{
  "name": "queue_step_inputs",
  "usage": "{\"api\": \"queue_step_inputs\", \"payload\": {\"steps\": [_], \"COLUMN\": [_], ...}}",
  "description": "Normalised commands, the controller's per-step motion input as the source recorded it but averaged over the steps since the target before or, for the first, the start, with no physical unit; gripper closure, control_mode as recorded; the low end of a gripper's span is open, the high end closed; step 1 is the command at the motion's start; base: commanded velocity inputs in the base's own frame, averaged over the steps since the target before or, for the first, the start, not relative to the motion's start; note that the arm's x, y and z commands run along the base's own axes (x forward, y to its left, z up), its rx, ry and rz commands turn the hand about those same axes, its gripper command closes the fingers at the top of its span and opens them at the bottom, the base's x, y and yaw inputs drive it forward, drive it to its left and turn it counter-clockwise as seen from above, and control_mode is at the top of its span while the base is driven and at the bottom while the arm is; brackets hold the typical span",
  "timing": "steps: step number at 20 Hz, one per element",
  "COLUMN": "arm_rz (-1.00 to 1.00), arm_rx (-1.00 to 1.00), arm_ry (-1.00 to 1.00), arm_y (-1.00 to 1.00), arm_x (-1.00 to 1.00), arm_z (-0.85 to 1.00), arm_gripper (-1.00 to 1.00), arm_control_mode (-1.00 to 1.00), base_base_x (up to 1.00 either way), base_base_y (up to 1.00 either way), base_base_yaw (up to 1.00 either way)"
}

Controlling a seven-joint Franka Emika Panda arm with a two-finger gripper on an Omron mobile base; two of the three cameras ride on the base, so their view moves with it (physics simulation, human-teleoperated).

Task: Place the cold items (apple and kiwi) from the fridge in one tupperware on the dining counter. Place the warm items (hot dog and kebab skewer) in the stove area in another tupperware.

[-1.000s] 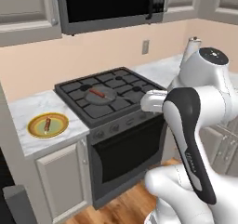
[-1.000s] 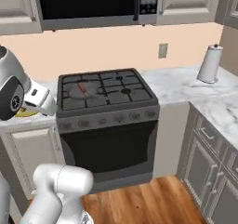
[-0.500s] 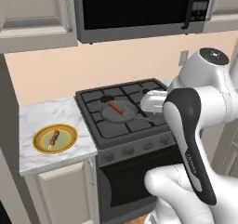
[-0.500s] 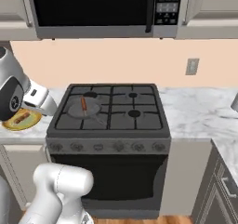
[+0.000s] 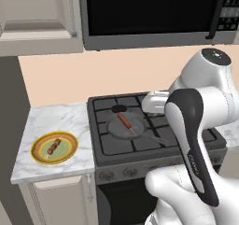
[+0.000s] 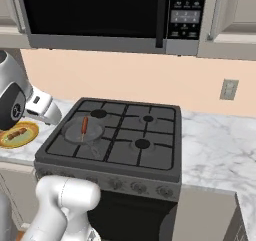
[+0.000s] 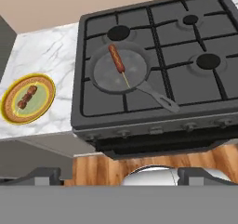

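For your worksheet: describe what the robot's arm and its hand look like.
The arm has glossy white rounded shells with a dark grey band along one link and a dark joint cap. The hand ends in two small dark grey finger tips.

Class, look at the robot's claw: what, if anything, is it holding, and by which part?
Nothing is held. The open claw hangs above the floor before the black stove, apart from the hot dog on a stick in the grey frying pan.

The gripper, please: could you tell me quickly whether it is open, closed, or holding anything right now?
Gripper: open and empty, above the floor in front of the stove.
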Motion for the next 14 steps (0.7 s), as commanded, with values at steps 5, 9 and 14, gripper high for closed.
{"api": "queue_step_inputs", "payload": {"steps": [5, 9, 14], "arm_rz": [0.0, 0.0, 0.01], "arm_rx": [0.0, -0.02, -0.02], "arm_ry": [0.0, 0.06, 0.0], "arm_y": [0.0, -0.08, -0.17], "arm_x": [0.0, 0.14, 0.1], "arm_z": [0.0, -0.89, -0.85], "arm_gripper": [-1.0, -1.0, -1.0], "arm_control_mode": [1.0, -1.0, -1.0], "base_base_x": [0.54, 0.0, 0.0], "base_base_y": [-0.25, 0.0, 0.0], "base_base_yaw": [0.19, 0.0, 0.0]}}
